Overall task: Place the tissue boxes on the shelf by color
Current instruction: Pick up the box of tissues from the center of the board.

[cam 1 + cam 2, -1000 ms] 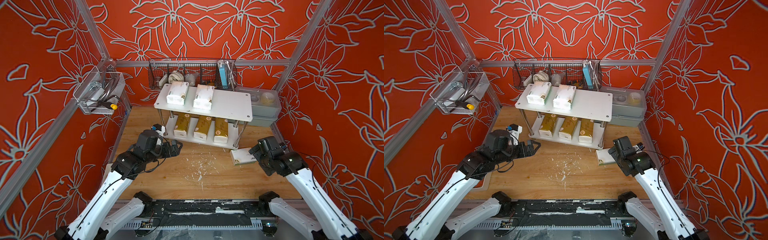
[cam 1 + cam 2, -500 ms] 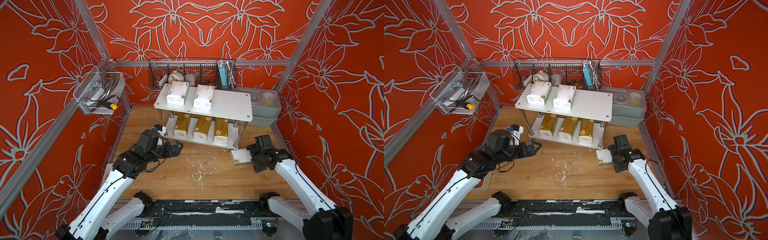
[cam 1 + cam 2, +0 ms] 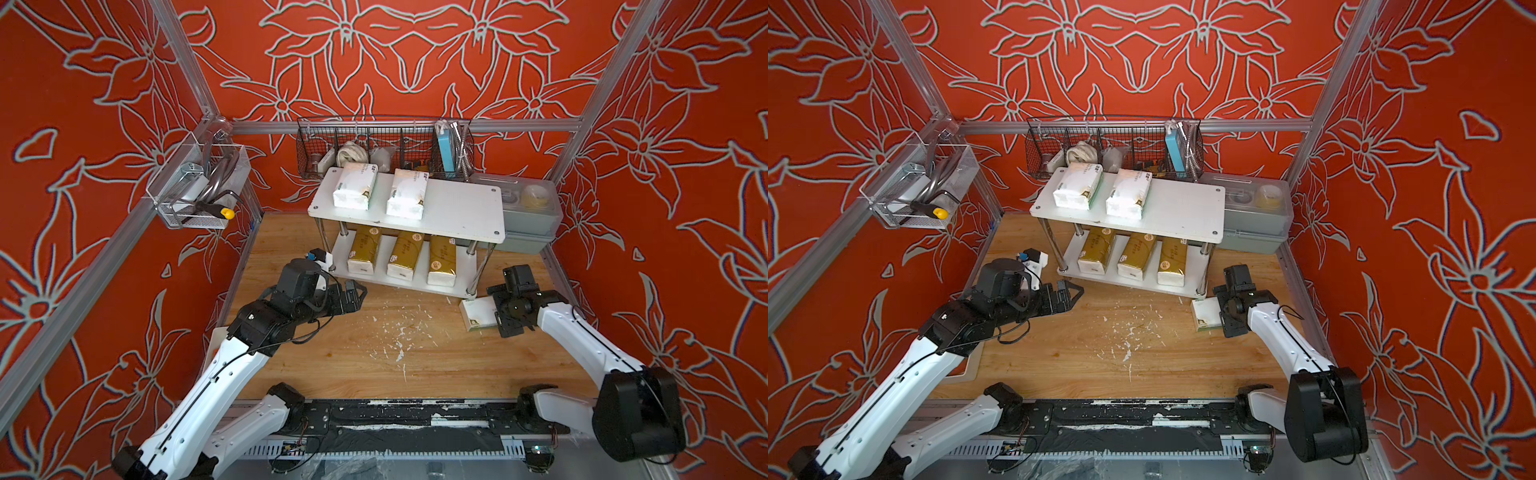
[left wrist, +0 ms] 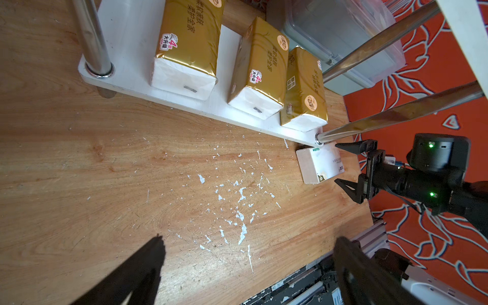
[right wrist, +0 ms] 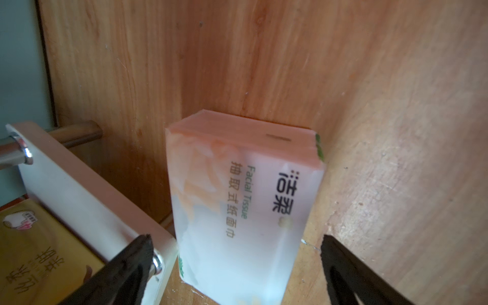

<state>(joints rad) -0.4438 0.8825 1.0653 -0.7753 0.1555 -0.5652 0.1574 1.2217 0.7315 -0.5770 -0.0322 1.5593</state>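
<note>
Light wooden tabletop [image 3: 415,361], scratched, with little white flecks in the middle. All around, red walls [image 3: 374,62] with big pale flowers and silver bars in the corners. At the back, the shelf [image 3: 461,208], with a black wire basket [image 3: 374,141] behind it, a grey bin [image 3: 528,212] beside it and a clear tray [image 3: 195,187] up on the side wall. Hard to make out: the odds and ends in the basket, and the tiny print on the packs in both top views. Hidden under the top board: the back ends of the gold packs [image 3: 405,254]. Hidden under the right arm [image 3: 573,332] in both top views: the far end of the third white pack [image 3: 478,313], the one down on the tabletop. Near end of it blurry and cut off in the right wrist view. Six tissue boxes in all. Three gold, side by side on the bottom board. Two white packs [image 3: 355,191] on the top board, toward its left end. One white, flat on the tabletop, just beside the shelf's front right corner. Two boards, four shiny posts. Right jaws spread wide, one tip on each side of the third white pack, not squeezing it. Left jaws spread wide too, holding nothing, over bare wood near the shelf's front left corner.
</note>
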